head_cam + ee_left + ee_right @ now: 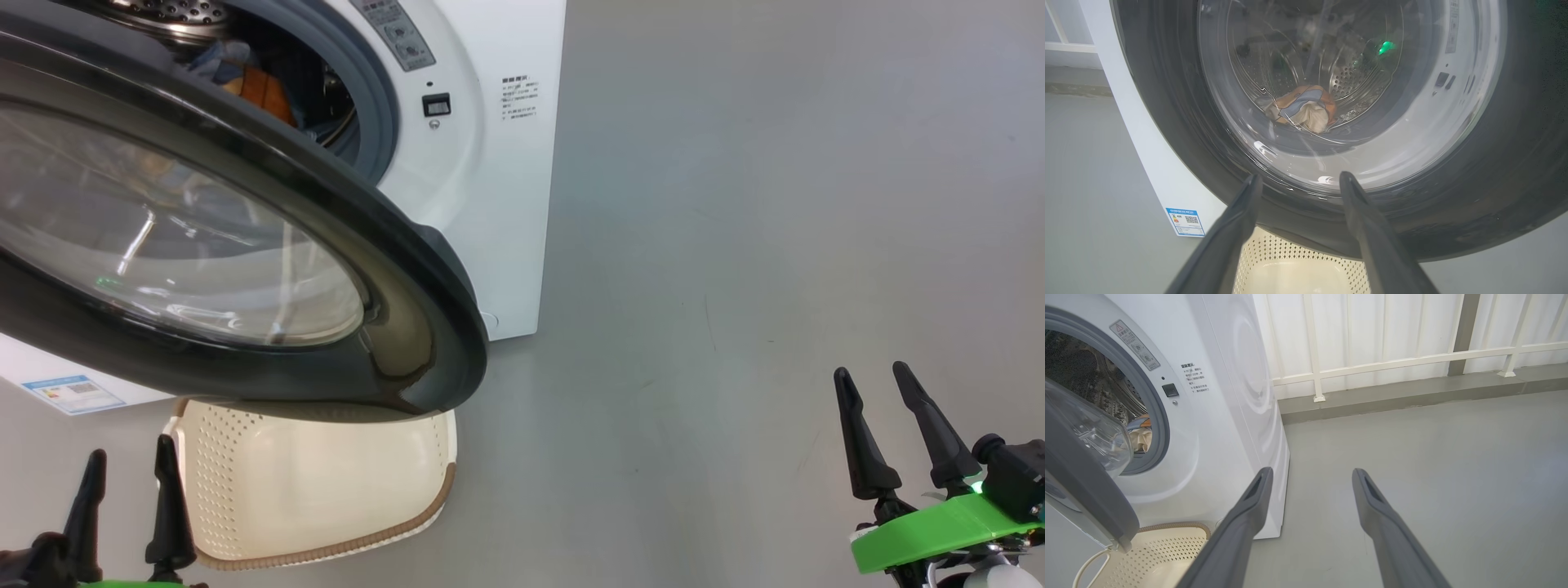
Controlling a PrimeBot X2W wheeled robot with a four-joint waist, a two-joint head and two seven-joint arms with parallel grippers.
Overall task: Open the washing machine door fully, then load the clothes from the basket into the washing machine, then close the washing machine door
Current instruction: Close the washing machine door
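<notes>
Under glossy black-rimmed glass door [424,327], cream perforated basket [326,490]; left claw [132,449], right claw [871,369] wide, empty; we fear door pinching blue-orange garments [261,91].

Head looks down; 3 views share door [204,237].

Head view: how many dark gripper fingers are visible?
4. Two dark fingers of the left gripper at lower left, beside the cream-white perforated plastic basket; two of the right gripper at lower right, over grey floor. None hidden.
</notes>
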